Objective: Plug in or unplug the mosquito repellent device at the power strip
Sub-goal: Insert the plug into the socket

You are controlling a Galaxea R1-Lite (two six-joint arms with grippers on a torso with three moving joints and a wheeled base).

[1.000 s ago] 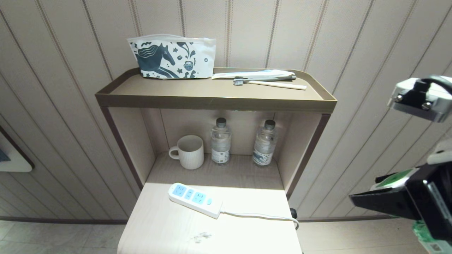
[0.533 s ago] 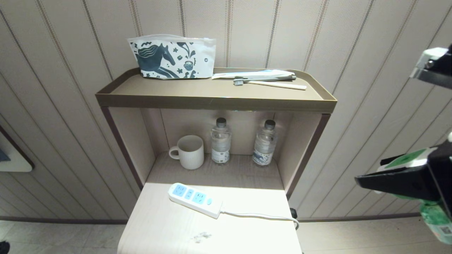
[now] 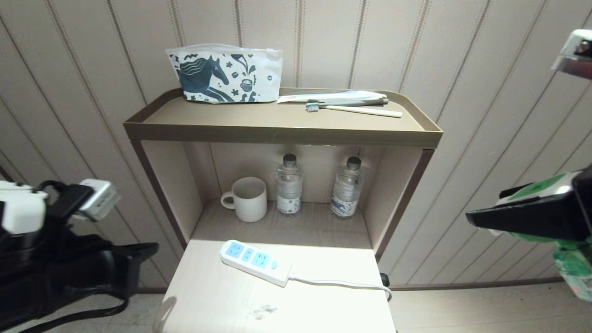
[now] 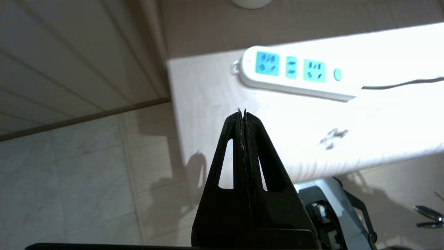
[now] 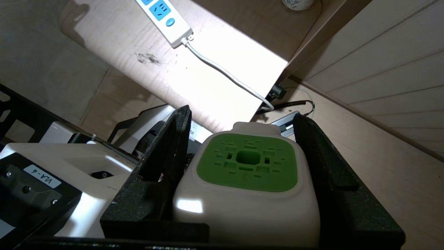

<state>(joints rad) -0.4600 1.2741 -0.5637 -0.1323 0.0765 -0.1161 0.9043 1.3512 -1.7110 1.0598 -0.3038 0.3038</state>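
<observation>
The power strip [image 3: 255, 262] lies flat on the pale table top [image 3: 323, 305], with light-blue sockets, a blue button and nothing plugged in; it also shows in the left wrist view [image 4: 295, 73] and the right wrist view [image 5: 163, 17]. My right gripper [image 3: 490, 216] hangs off the table's right side, shut on the mosquito repellent device [image 5: 248, 173]. The device's green top patch [image 3: 539, 188] faces up and its green bottle [image 3: 573, 273] hangs below. My left gripper [image 4: 242, 113] is shut and empty, low at the table's front left corner [image 3: 150, 249], short of the strip.
In the shelf niche behind the strip stand a white mug [image 3: 249, 200] and two clear water bottles [image 3: 289, 185] [image 3: 347, 187]. A horse-print pouch [image 3: 224, 74] and a toothbrush [image 3: 356, 110] lie on the top shelf. The strip's white cord [image 3: 342, 283] runs off the right edge.
My left arm has swung up into the head view at the lower left. The right gripper with the device has risen a little and drifted right.
</observation>
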